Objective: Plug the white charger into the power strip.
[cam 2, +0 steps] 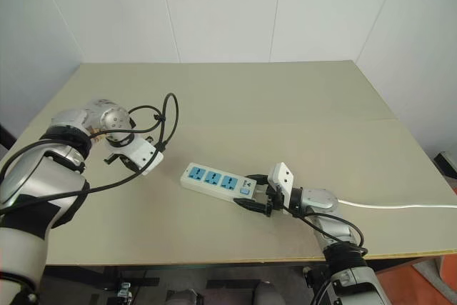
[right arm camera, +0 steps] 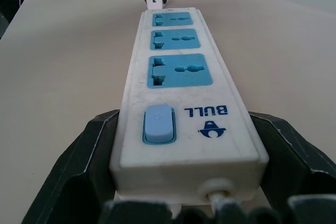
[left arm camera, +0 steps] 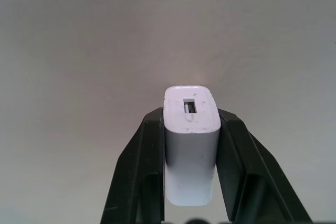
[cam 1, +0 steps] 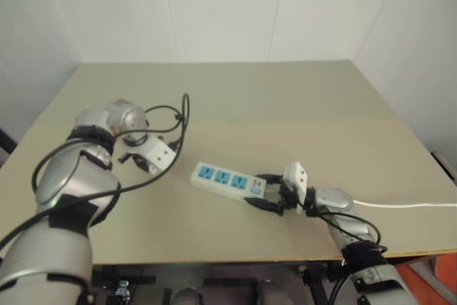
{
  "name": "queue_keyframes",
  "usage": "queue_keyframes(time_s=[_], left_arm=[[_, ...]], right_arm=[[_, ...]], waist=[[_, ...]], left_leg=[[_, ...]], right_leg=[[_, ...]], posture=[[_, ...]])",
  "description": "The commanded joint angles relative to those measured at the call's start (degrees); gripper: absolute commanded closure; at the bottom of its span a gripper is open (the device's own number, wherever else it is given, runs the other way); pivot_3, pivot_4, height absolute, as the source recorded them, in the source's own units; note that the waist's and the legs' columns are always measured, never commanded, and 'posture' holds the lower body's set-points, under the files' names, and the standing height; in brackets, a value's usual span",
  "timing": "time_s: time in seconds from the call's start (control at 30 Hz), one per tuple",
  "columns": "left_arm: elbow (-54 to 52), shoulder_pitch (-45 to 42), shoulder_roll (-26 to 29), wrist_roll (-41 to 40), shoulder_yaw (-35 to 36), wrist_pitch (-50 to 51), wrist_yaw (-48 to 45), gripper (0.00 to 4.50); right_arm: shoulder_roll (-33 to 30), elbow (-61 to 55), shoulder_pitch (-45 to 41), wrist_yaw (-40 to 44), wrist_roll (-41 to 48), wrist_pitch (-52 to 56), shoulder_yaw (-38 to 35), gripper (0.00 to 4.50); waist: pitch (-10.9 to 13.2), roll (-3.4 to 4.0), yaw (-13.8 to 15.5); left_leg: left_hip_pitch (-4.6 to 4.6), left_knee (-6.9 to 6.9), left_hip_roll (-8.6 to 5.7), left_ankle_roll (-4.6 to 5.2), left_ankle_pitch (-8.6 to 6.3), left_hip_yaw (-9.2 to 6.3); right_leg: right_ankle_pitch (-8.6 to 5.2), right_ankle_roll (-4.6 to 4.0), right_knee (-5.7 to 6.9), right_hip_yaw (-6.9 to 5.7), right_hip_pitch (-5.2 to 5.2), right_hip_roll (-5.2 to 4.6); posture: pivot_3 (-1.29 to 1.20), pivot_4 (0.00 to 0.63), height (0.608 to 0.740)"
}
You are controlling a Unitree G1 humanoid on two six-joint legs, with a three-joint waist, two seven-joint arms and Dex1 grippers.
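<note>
Now the left gripper (left arm camera: 190, 182) pinches the charger (left arm camera: 191, 150) between its fingers, just off the strip's (right arm camera: 181, 93) far end, which the right gripper (right arm camera: 184, 182) clamps — any tilt or slip there and the prongs would miss the sockets.

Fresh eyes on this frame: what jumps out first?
The power strip with its three blue socket faces lies mid-table, and the right hand is clamped on its switch end, where the white cord leads off. To its left, the left hand is shut on the white charger, held near the strip's far end, not yet over a socket.
</note>
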Motion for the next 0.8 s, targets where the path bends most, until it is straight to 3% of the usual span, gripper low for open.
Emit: queue_keyframes(time_s=[0.03, 0.27, 0.5, 0.63, 0.8], left_arm=[[-0.1, -0.1, -0.4, -4.8, 5.1, 2.1, -1.8, 3.51], [-1.9, -1.6, 0.3, -22.4, 21.6, 7.6, -18.1, 3.51], [-9.4, 1.9, 1.8, -46.6, 37.0, 21.2, -19.2, 3.51], [-20.4, 10.0, 1.1, -57.3, 42.9, 31.0, -19.2, 3.51], [-40.9, 22.9, -1.6, -65.8, 48.0, 47.2, -12.7, 3.51]], right_arm=[[-1.1, -0.4, 0.9, -0.6, -0.6, 1.0, -0.2, 1.10], [-1.5, -1.5, 1.7, 1.0, 0.3, 0.7, 0.0, 1.10], [-2.1, -0.6, 0.3, 4.9, 1.5, 1.1, 0.5, 1.10], [-1.6, 1.3, -1.5, 6.2, 1.0, 0.3, 1.2, 1.10], [-0.2, 4.0, -3.6, 7.6, -0.4, -2.2, 2.9, 1.10]], waist=[[0.0, 0.00, 0.0], [0.0, 0.00, -0.1], [0.0, 0.02, -0.2], [-0.1, 0.15, -0.6], [-0.1, 0.14, -1.4]], left_leg=[[0.00, 0.00, 0.00, 0.00, 0.00, 0.00], [-0.09, 0.06, 0.01, 0.00, 0.00, -0.02], [-0.11, 0.15, 0.03, 0.01, 0.00, -0.06], [-0.07, 0.18, 0.03, 0.00, 0.00, -0.07], [-0.09, 0.24, 0.07, 0.00, 0.00, -0.14]], right_leg=[[0.00, 0.00, 0.00, 0.00, 0.00, 0.00], [0.00, 0.00, 0.04, -0.05, -0.02, -0.01], [0.00, 0.01, 0.06, -0.06, -0.01, -0.01], [0.00, 0.01, 0.11, -0.06, 0.01, -0.01], [0.01, 0.00, 0.13, -0.07, -0.01, 0.01]], posture=[[0.00, 0.150, 0.740], [0.00, 0.150, 0.740], [0.00, 0.150, 0.740], [0.00, 0.150, 0.740], [0.00, 0.150, 0.740]])
